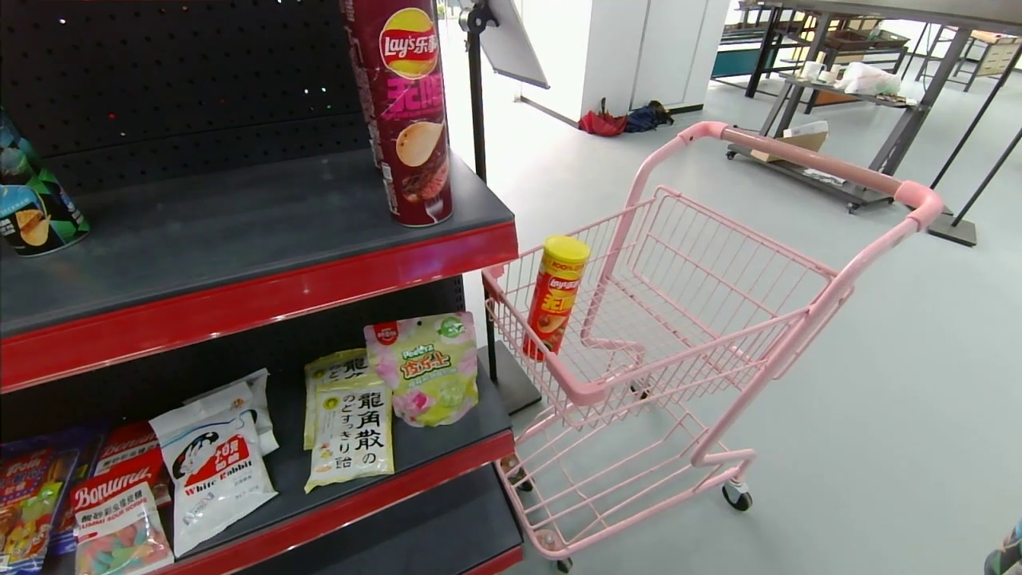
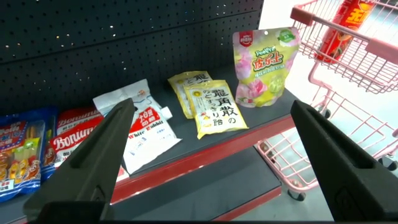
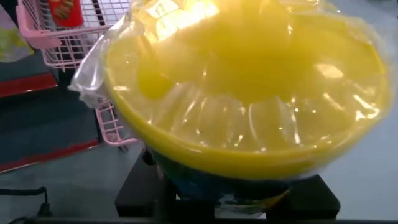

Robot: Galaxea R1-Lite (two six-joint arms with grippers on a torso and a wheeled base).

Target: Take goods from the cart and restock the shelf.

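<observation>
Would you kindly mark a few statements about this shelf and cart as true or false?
1. A yellow-lidded can is in the basket of the pink cart. True.
2. The maroon can lies on its side on the upper shelf. False: it stands upright there.
3. The left claw is open with nothing between its fingers. True.
4. The lower shelf holds only cans. False: it holds bags of sweets, lying flat or propped up.
5. The right claw is empty. False: it is shut on a film-covered can with a yellow lid.
</observation>
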